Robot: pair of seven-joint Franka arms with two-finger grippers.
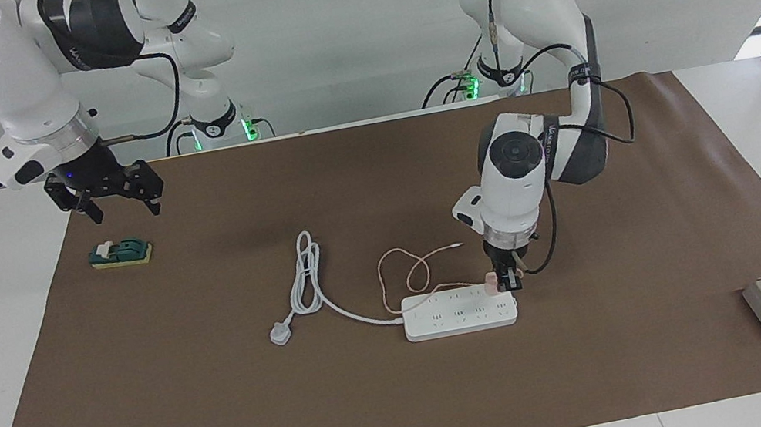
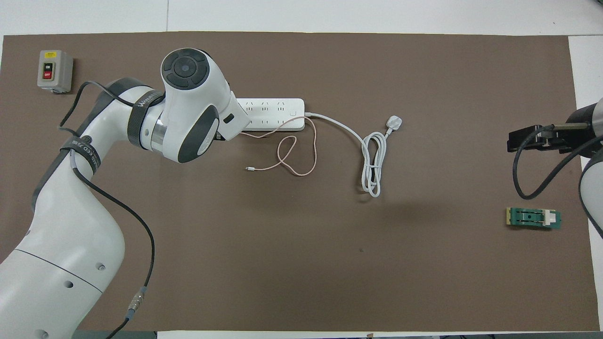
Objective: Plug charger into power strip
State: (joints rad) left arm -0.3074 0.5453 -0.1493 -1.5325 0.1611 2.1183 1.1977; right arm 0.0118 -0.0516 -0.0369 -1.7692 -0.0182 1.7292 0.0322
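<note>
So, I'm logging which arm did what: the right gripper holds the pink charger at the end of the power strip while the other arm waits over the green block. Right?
Not quite: the left gripper holds the pink charger, shut on it at the end of the power strip, as the facing view shows. The right gripper is the one waiting, open, over the green block.

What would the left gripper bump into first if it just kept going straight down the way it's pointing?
Probably the power strip. The left gripper, shut on the charger, points down over the strip's end toward the left arm's side, so the charger would press into a socket there. Exact alignment is hard to judge.
</note>
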